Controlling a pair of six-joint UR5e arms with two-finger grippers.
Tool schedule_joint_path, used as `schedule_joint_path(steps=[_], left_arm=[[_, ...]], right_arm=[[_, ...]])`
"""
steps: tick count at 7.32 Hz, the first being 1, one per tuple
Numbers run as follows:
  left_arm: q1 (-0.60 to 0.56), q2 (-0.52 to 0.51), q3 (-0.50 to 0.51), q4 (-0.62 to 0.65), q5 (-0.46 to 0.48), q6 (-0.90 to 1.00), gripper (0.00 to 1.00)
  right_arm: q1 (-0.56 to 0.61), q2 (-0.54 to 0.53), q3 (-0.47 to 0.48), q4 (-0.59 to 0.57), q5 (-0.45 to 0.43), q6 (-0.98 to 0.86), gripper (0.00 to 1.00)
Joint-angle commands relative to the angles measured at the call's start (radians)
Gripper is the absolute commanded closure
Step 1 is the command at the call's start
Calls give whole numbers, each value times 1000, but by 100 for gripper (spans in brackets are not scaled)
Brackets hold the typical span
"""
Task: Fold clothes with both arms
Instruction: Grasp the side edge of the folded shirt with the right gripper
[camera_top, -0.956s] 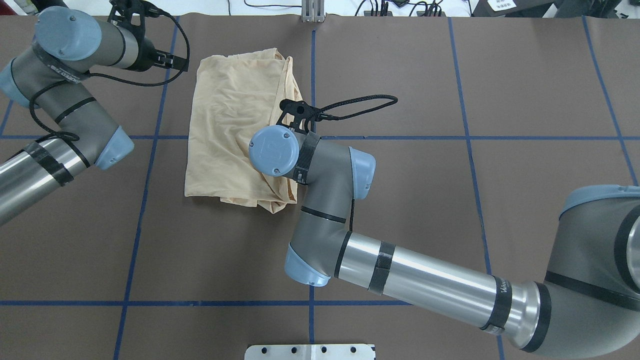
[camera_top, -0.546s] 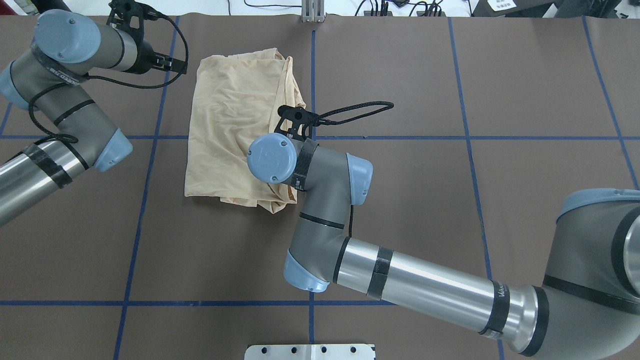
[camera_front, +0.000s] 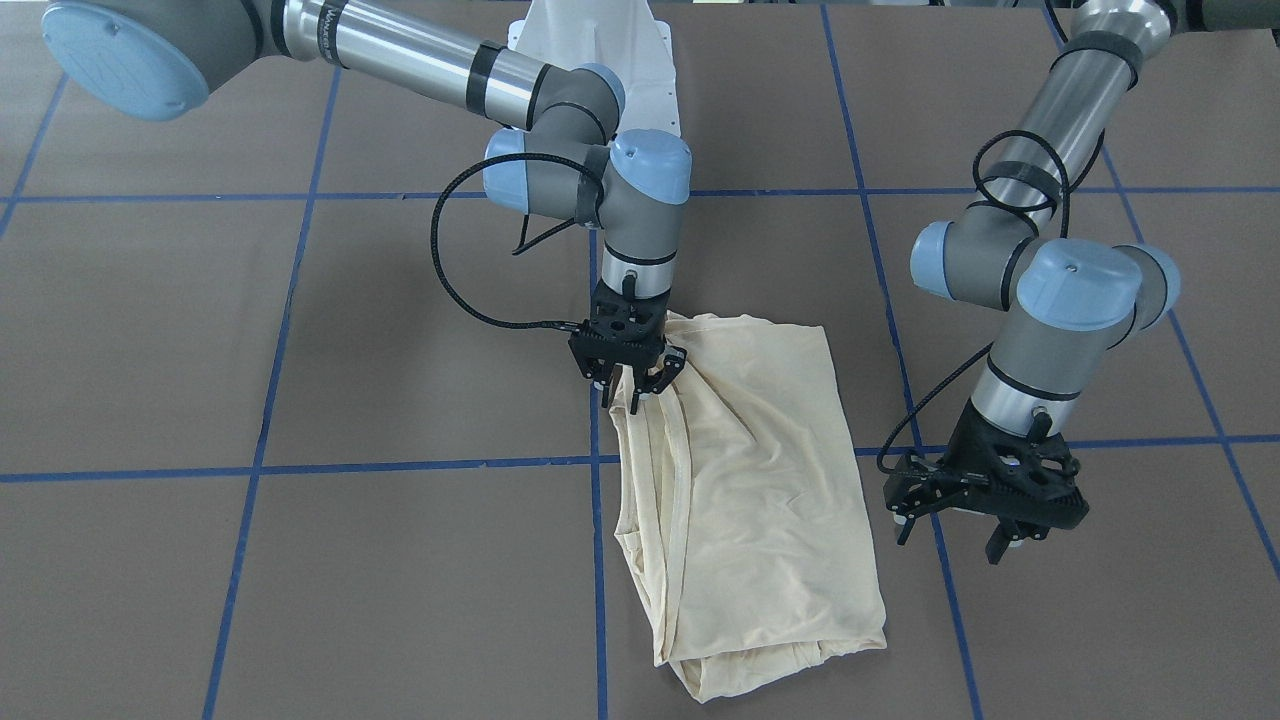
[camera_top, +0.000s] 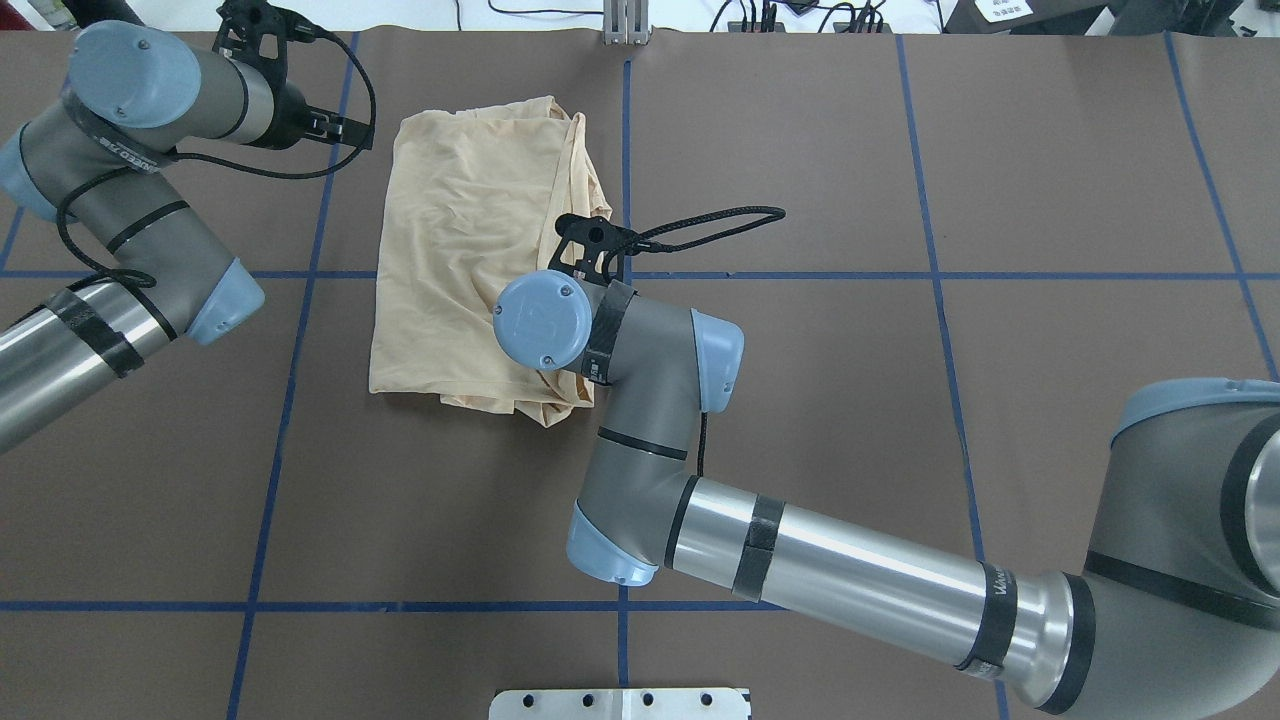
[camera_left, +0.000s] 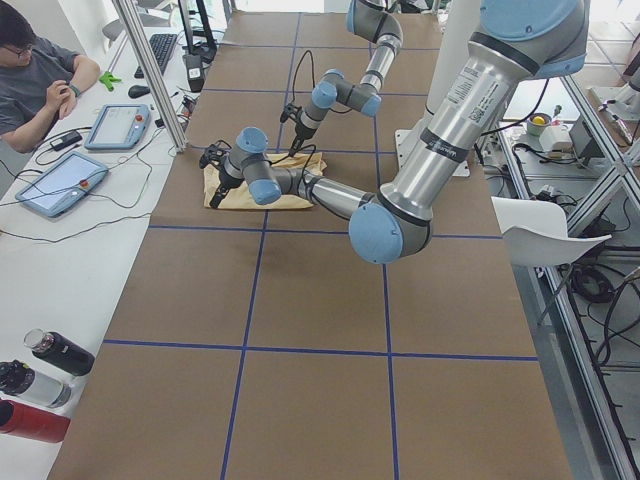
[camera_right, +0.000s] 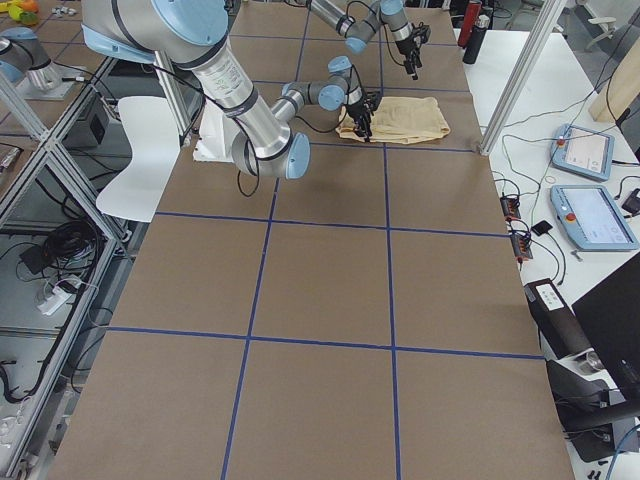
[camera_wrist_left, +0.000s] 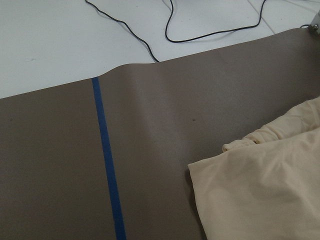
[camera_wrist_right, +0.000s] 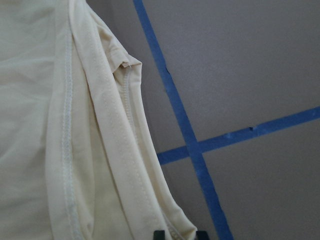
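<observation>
1. Currently, my counter (camera_front: 300, 350) carries the shirt (camera_front: 760, 470), folded into a long slab and lying across a blue tape line (camera_front: 400, 465).
2. Right end effector (camera_front: 632, 392) is closing around the shirt's side edge, not yet gripping it; I judge that's to draw the edge over.
3. Left end effector (camera_front: 950, 538) hangs released just beside the opposite edge, clear of cloth, likely ready for its own grip.

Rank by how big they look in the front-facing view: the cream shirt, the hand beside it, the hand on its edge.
1. the shirt, by far.
2. the left hand, spread open beside it.
3. the right hand, still partly open at the shirt's edge.
The hands may really match: the open spread and nearness to the camera make it unsure.
</observation>
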Motion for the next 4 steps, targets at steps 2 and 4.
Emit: schedule_joint_path(steps=[2, 4], left_arm=[[0, 0, 0, 0, 0, 0, 0], [0, 0, 0, 0, 0, -1, 0]], right_arm=[[-2, 0, -6, 0, 0, -5, 100], [3, 0, 6, 2, 1, -45, 100]])
